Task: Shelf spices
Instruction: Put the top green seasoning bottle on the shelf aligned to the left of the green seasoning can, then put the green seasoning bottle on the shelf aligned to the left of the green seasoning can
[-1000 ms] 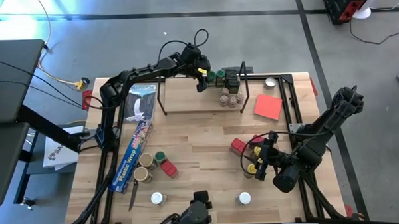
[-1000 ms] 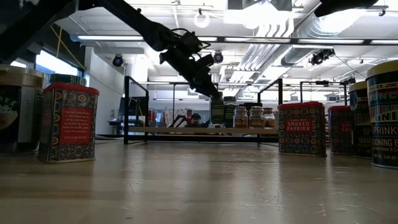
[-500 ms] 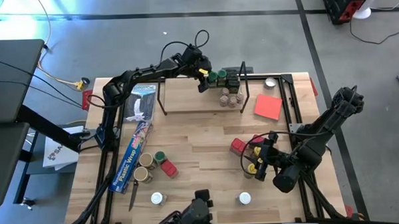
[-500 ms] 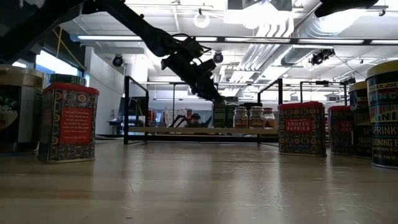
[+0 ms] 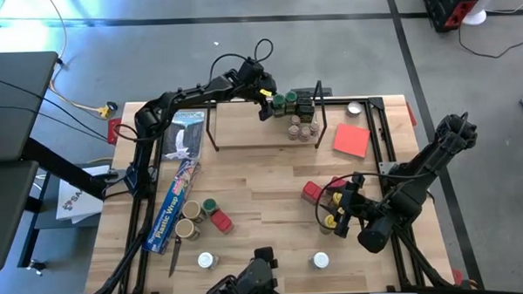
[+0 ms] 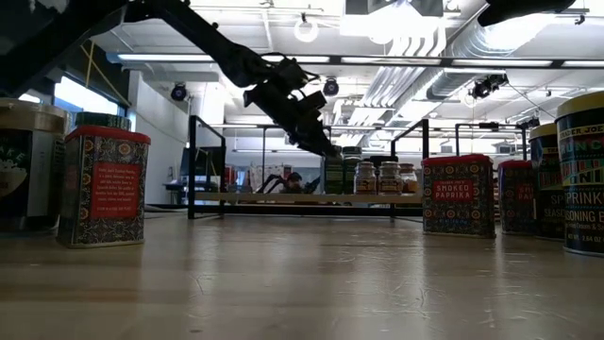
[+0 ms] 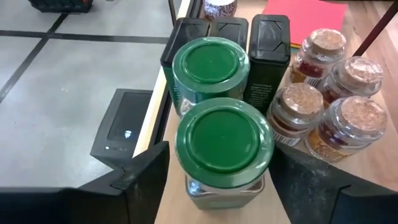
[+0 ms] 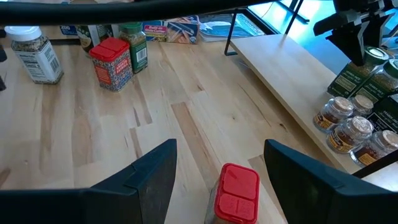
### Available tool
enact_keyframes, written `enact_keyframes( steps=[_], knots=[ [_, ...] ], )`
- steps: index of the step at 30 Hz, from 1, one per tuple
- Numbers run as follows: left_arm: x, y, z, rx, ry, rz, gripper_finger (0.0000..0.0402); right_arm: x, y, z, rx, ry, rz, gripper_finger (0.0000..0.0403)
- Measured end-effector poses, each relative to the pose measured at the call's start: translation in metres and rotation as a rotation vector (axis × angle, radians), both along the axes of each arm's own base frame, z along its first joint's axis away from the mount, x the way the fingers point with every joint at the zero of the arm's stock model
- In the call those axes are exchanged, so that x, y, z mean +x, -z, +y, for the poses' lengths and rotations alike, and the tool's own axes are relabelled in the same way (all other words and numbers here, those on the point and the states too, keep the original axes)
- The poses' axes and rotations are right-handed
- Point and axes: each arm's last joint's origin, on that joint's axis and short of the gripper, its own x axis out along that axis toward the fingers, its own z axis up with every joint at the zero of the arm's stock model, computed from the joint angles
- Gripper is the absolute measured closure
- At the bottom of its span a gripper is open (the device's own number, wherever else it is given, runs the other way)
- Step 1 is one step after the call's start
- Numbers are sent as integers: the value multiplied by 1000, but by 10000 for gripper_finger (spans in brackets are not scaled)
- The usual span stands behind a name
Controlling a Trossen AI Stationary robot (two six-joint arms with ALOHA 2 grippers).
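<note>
The shelf (image 5: 252,130), a light-wood board with black wire ends, stands at the table's far side. At its right end stand two green-lidded jars, dark tins (image 7: 268,53) and several cork-topped jars (image 5: 303,128). My left gripper (image 7: 224,186) is open at the shelf's right end. Its fingers flank the nearer green-lidded jar (image 7: 224,146), which stands upright on the board's edge. My right gripper (image 8: 227,180) hangs open over the table's near right part, above a red-lidded tin (image 8: 236,193). More spices (image 5: 203,217) stand near left.
A long blue plastic-wrap box (image 5: 172,207) lies along the left side. A flat red sheet (image 5: 351,140) lies right of the shelf. Two white-lidded jars (image 5: 206,261) (image 5: 320,261) stand near the front edge. Red tins (image 6: 458,194) and yellow-lidded jars (image 5: 331,221) crowd the right arm.
My left gripper has sunk a little toward the shelf's right end with the green-lidded jar, which now stands on the board beside the other green-lidded jar.
</note>
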Motion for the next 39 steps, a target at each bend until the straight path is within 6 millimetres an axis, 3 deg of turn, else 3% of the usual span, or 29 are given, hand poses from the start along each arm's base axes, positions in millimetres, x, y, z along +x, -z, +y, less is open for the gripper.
enact_keyframes(
  steps=[21,27,32,39],
  knots=[
    [5,-8,-4,83,56,-5,125,0,0,0,-1,-3,2,167],
    [-8,-40,-13,106,35,-5,125,0,0,0,-7,-6,6,167],
    [-33,-84,-48,212,-135,193,127,0,0,0,-24,-16,14,167],
    [-71,-133,-151,131,-57,322,128,0,0,0,-52,-21,13,167]
  ],
)
